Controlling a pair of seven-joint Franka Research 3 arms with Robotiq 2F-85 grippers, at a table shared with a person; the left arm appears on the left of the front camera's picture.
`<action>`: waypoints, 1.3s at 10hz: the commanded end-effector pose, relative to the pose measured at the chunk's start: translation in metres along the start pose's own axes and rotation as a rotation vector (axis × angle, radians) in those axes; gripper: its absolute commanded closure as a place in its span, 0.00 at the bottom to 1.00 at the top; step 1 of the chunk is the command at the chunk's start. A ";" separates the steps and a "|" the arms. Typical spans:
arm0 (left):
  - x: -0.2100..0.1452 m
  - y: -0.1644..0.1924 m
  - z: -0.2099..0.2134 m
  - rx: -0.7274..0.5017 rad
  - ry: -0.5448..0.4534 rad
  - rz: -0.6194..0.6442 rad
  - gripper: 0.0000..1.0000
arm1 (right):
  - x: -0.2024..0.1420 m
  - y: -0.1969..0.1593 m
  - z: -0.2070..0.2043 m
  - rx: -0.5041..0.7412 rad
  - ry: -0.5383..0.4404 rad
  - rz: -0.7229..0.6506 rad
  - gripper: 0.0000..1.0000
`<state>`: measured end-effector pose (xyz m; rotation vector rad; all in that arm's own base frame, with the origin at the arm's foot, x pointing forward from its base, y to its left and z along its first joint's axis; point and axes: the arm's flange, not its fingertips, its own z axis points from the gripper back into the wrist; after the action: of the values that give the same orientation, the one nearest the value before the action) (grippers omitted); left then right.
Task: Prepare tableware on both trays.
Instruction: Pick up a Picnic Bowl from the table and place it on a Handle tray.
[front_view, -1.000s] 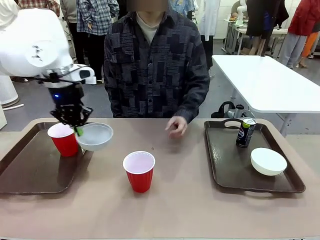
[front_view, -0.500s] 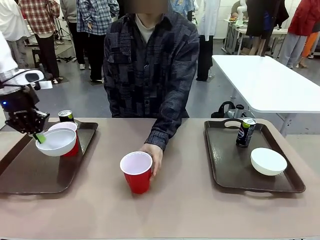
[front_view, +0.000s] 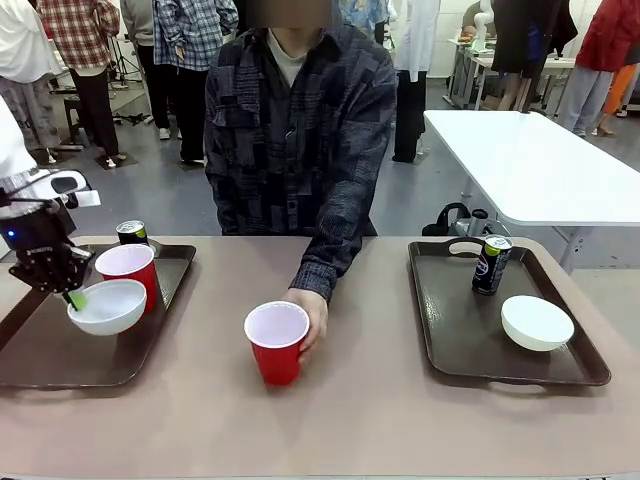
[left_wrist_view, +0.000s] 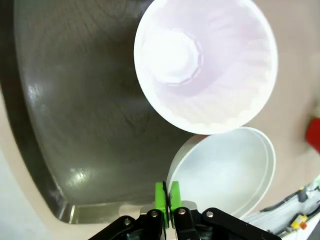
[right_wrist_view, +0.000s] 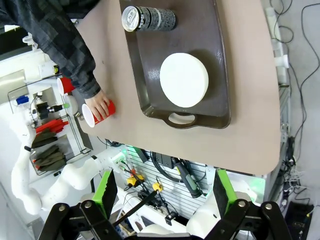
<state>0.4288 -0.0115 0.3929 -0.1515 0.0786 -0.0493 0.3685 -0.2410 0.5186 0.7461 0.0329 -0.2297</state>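
**Left tray nearly set, right tray short a cup**

Left tray (front_view: 60, 365): a black can (front_view: 131, 232) at the far edge, a red cup (front_view: 127, 272) in front of it, and a white bowl (front_view: 107, 306) just beside the cup, low over the tray floor or on it — I cannot tell which.

Right tray (front_view: 450, 340): a can (front_view: 491, 264) and a bowl (front_view: 537, 322), well apart. No cup there.

The second red cup (front_view: 277, 342) stands on the bare table between the trays, the person's hand (front_view: 312, 318) wrapped round its far side. My read: that cup is what remains, and the held bowl needs letting go.

Left gripper (left_wrist_view: 167, 196): green pads pinched together on the bowl's rim — closed on it.

Right gripper (right_wrist_view: 162, 192): high above the table, fingers spread wide, holding nothing.
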 end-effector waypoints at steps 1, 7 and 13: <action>0.005 0.007 -0.023 0.093 0.025 -0.039 1.00 | -0.002 -0.001 0.000 0.004 0.003 0.011 0.00; 0.002 0.004 -0.011 0.094 0.013 -0.053 0.73 | -0.002 -0.001 0.000 0.004 0.003 0.011 0.00; -0.025 -0.037 0.059 0.086 -0.135 -0.158 0.14 | -0.002 -0.001 0.000 0.004 0.003 0.011 0.00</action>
<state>0.4123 -0.0350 0.4551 -0.0583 -0.0679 -0.1724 0.3685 -0.2410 0.5185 0.7461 0.0330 -0.2291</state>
